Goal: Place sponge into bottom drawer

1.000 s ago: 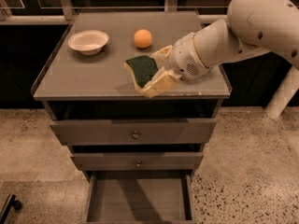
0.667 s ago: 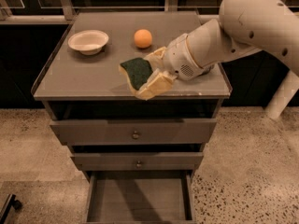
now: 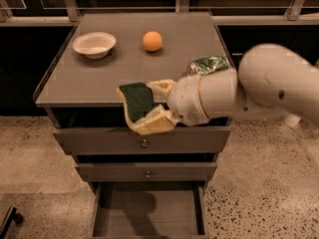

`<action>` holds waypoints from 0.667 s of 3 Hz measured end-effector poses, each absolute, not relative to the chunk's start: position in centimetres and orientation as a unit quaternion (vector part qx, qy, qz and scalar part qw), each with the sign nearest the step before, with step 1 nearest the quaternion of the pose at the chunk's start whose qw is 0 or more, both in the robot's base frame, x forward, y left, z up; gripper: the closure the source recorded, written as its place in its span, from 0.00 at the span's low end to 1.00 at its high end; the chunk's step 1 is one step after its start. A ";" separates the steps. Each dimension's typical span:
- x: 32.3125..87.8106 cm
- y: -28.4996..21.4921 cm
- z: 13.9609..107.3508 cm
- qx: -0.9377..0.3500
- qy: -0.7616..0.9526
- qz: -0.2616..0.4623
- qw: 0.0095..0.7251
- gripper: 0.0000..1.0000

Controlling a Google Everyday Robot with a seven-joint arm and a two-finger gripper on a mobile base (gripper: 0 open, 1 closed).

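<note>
Mid-carry, the gripper [image 3: 153,105] hangs at the counter's [image 3: 89,83] front edge, jaws clenched on the sponge [image 3: 135,97]; next it likely must descend into the open bottom drawer [image 3: 149,214] and release.

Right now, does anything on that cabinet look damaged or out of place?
The green can near the right edge of the cabinet top is crushed. The bottom drawer stands open, while the gripper holds the sponge over the front edge.
</note>
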State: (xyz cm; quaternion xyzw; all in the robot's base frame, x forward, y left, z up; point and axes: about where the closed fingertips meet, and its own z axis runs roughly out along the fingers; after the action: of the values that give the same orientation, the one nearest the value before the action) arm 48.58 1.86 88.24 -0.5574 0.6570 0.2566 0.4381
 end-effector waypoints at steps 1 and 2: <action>46.1 -1.5 82.0 -0.489 0.698 0.278 0.443 1.00; 45.3 -2.6 80.9 -0.478 0.710 0.276 0.438 1.00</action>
State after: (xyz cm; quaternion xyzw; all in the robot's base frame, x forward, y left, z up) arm 45.28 -2.62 80.87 -0.4777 0.7100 0.2761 0.4376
